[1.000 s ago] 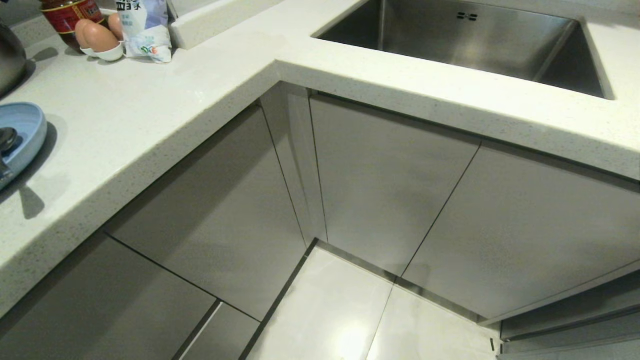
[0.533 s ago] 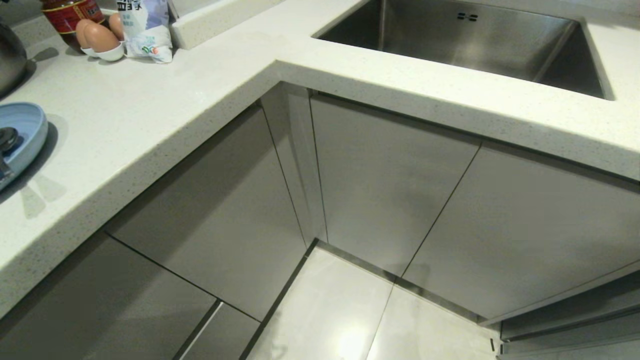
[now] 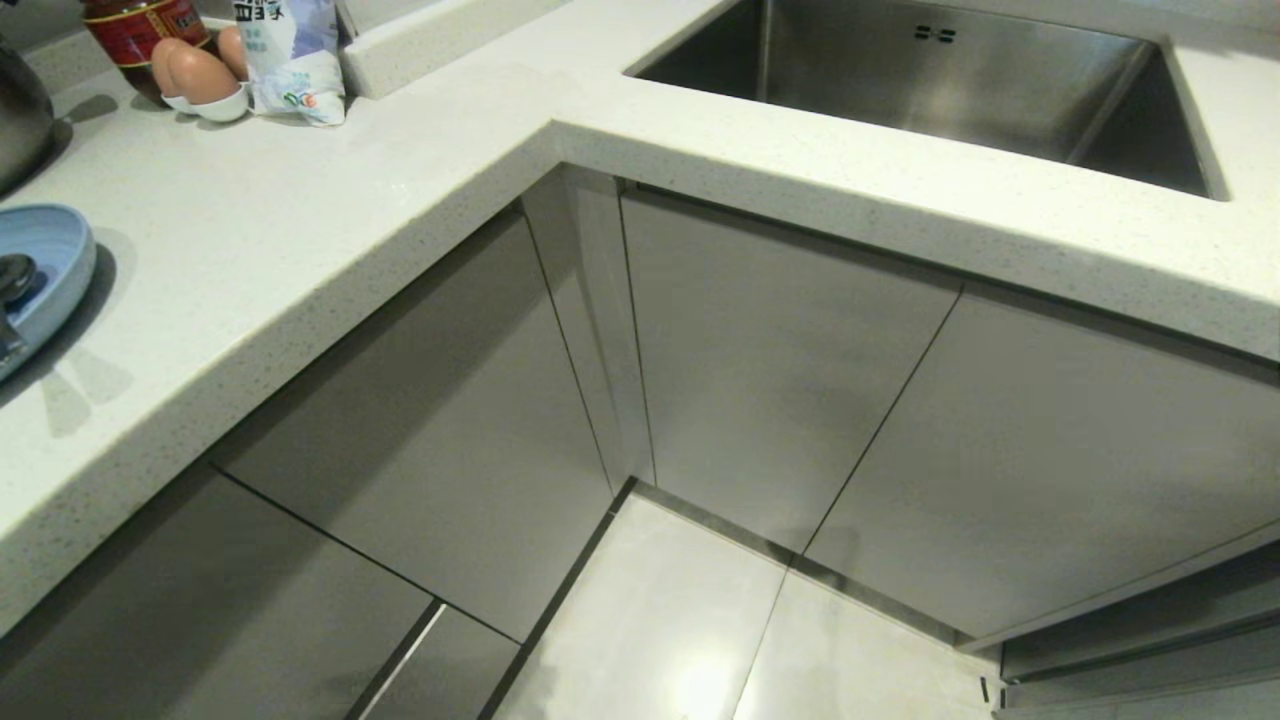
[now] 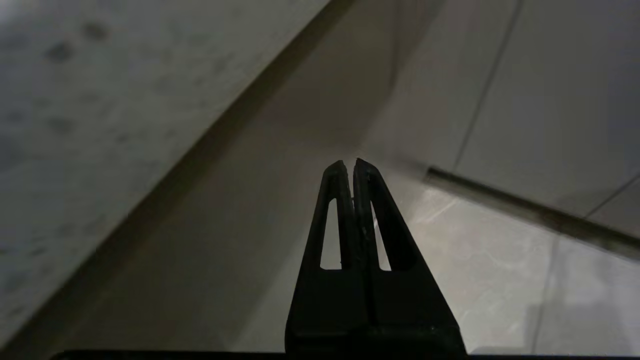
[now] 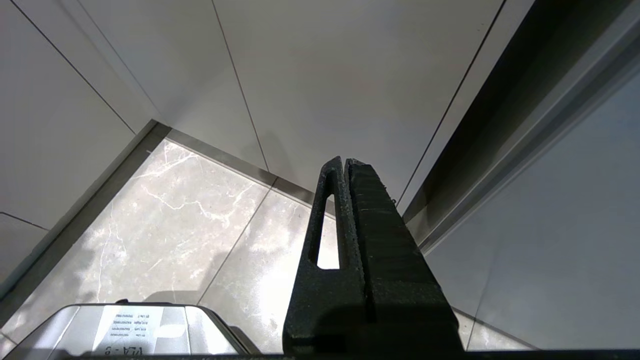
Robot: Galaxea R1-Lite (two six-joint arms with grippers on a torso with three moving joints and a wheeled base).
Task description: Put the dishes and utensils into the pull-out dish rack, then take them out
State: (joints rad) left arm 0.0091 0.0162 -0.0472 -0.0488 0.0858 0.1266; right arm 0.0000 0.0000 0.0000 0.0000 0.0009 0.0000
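At the far left edge of the white bench (image 3: 300,230) lies the pale blue plate (image 3: 50,265), matte, only partly in view, with a dark metal piece (perhaps the spoon) on it. Behind stand eggs (image 3: 195,72) and a packet (image 3: 290,55); the steel sink (image 3: 950,80) is right. The left hand (image 4: 349,165) and right hand (image 5: 345,162) are both closed and empty, low before the cabinet fronts (image 3: 780,380).

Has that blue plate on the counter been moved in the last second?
No. The blue plate sits at the same spot on the white counter, at the same distance from the eggs behind it. Only a shadow beside it changed.
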